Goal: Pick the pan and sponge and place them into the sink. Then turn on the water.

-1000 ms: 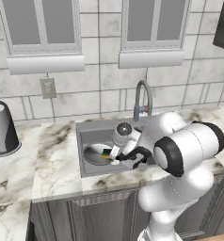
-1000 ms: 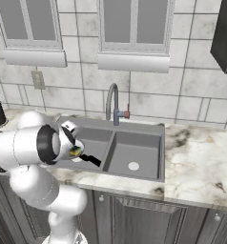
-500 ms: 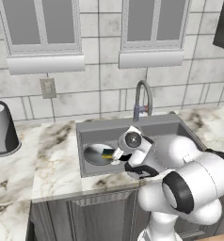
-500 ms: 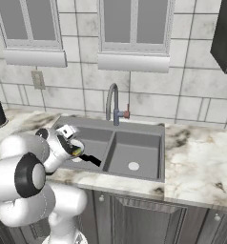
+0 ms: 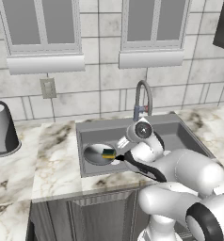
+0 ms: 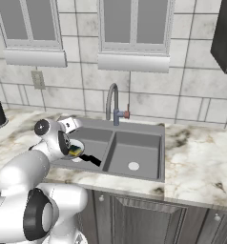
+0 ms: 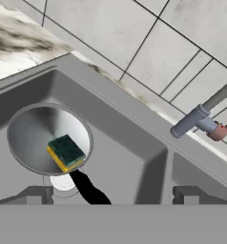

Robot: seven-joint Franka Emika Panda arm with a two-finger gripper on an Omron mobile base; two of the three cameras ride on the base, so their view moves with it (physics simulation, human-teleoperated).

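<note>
The silver pan point(image 7: 34, 138) lies in the left basin of the dark grey sink point(image 7: 125, 143), its black handle point(image 7: 89, 190) pointing toward the right. The yellow and green sponge point(image 7: 66, 152) rests inside the pan. My gripper point(image 7: 113, 195) hangs open above the sink's middle, holding nothing, with its fingertips point(image 7: 39, 193) wide apart. From the left base camera, the pan point(image 5: 96, 154) and sponge point(image 5: 109, 153) show just left of my arm, and the sponge point(image 6: 76, 151) lies beside my wrist. The arched faucet point(image 5: 143, 94) stands behind the basins. No stream comes from its spout.
A paper towel roll on a dark holder stands on the marble counter at the far left. The right basin point(image 6: 134, 147) holds just its pale drain point(image 6: 133, 166). The faucet's lever with a red tip point(image 7: 218, 131) juts out at the wall side.
My arm has folded lower and the hand has drawn back from the pan toward the sink's middle. The pan and sponge have stayed put in the left basin.
</note>
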